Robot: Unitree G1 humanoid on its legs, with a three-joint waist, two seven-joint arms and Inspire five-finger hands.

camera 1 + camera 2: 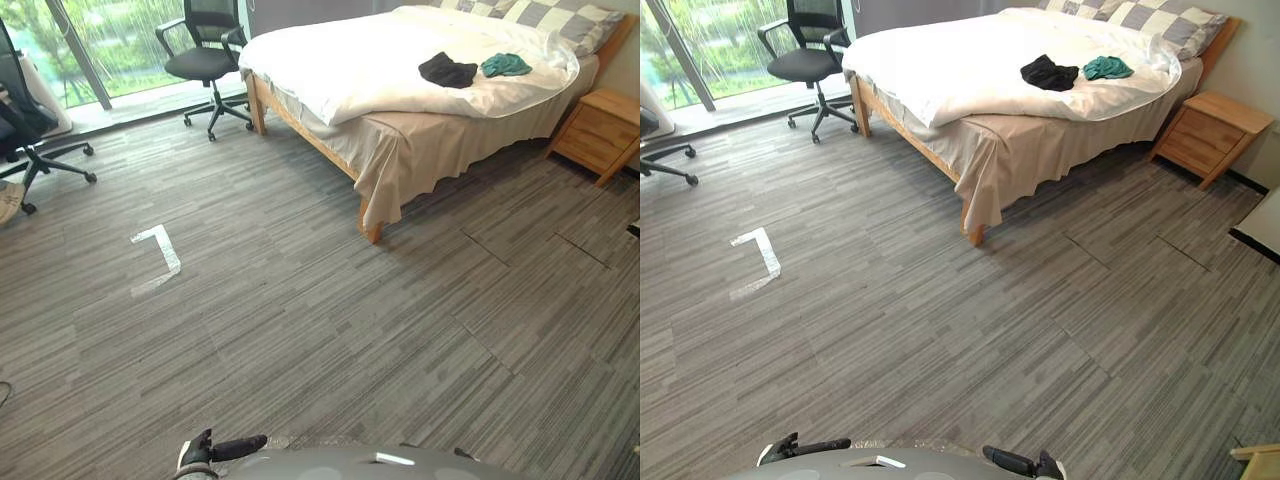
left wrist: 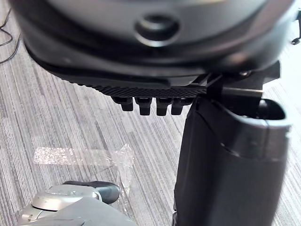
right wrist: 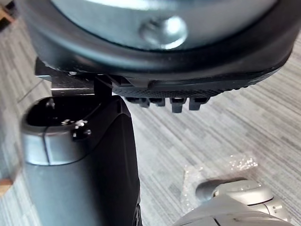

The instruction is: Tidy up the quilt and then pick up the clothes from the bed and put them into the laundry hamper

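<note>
Left hand (image 1: 218,449): hung low, well short of the bed (image 1: 430,150); fingers relaxed, empty.
Quilt (image 1: 360,65): white, rumpled over the bed; judged soft, light, bulky. Grip the near hem.
Black garment (image 1: 447,70): lay on the quilt; limp, so pinch its bunched middle.
Teal garment (image 1: 505,65): just beside the black; same handling.
Right hand (image 1: 1018,461): low, relaxed, empty.
</note>
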